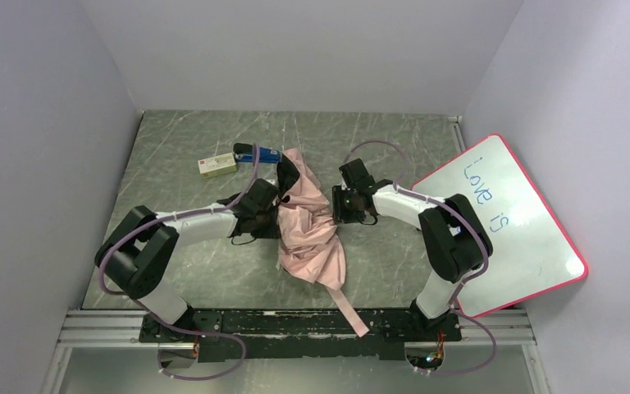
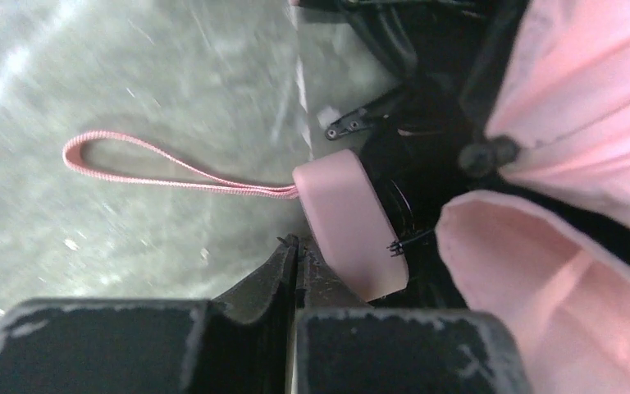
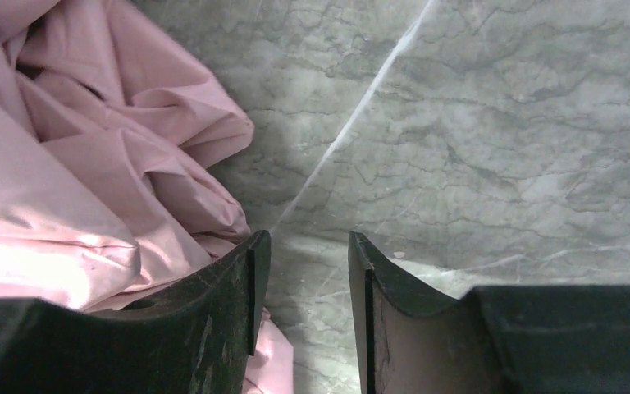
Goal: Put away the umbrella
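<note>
**A:** Where is the umbrella (image 1: pixel 308 234)?

**B:** It lies crumpled in the middle of the table (image 1: pixel 180 148), its pink cloth loose, between the two arms.

**A:** And the left gripper (image 2: pixel 295 250)?

**B:** It is at the cloth's left edge, fingers pressed together with nothing between them. The pink handle (image 2: pixel 349 222) sits just past the tips. I cannot tell whether it touches one finger or only comes close. Its wrist loop (image 2: pixel 156 168) lies flat on the table, stretched away from the cloth.

**A:** The right gripper (image 3: pixel 303 246)?

**B:** It is at the cloth's right edge, fingers apart over bare table. Cloth touches the outside of one finger, but none sits in the gap.

**A:** What else is around?

**B:** A long strap (image 1: pixel 346 305) trails from the cloth over the table's near edge. A small box (image 1: pixel 217 165) and a blue and black thing (image 1: pixel 256 153) lie beyond the left gripper, near the umbrella's far end. A whiteboard (image 1: pixel 500 222) with handwriting leans at the right, well apart from the umbrella.
</note>
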You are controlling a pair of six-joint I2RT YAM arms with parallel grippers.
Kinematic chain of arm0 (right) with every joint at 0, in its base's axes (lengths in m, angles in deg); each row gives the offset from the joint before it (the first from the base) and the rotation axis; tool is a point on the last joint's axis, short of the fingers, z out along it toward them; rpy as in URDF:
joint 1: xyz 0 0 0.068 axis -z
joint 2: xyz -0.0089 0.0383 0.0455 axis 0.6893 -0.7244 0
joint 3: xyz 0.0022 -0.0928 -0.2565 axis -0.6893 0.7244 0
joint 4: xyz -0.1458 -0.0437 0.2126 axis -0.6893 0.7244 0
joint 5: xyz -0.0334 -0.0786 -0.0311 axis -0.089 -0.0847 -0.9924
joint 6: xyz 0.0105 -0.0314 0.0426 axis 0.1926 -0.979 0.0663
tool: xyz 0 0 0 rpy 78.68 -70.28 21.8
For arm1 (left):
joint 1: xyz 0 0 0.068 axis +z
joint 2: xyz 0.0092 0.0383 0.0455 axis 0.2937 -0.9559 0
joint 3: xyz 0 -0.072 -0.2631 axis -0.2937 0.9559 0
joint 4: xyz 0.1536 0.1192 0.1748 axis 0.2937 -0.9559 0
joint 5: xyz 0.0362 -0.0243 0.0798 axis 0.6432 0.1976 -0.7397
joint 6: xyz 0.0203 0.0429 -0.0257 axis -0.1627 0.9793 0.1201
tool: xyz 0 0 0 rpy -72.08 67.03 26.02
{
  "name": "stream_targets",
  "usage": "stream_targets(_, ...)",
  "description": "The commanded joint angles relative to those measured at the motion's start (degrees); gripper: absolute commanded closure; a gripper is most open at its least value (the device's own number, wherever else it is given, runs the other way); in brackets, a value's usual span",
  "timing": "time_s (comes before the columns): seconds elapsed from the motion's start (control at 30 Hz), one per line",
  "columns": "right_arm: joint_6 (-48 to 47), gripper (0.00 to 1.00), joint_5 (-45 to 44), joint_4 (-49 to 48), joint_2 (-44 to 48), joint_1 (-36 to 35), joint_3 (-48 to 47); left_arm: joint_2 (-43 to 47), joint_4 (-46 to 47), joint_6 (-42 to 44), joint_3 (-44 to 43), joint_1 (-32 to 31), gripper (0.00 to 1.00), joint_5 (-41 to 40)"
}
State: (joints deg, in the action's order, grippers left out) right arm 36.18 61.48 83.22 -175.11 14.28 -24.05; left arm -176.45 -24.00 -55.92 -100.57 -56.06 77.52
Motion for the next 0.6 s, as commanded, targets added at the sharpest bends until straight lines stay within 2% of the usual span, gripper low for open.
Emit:
stream_targets(0.0,1.7,0.56,4.9,-4.6,0.5,-2.7,1.0,-4.0,0.9,5.2,-4.4,2.7,0.95,-2.8)
stream_targets(0.23,3.8,0.56,6.5,-7.7,-1.0,-4.8,-0.7,-6.2,-0.4,9.2,-8.2,6.9,0.95,-2.1)
stream_targets(0.4,2.6,0.55,-1.3,-5.5,0.3,-4.6,-1.8,-5.0,-3.0,9.1,-8.6,8.3,0.95,-4.1)
stream_targets(0.5,-0.1,0.49,-5.6,-3.4,4.6,-2.6,-1.0,-1.0,-4.5,8.7,-7.2,10.1,0.88,-4.9)
stream_targets(0.57,-2.6,0.41,-6.3,-2.6,8.0,0.1,-0.2,2.8,-6.3,9.1,-6.9,10.8,0.85,-5.7)
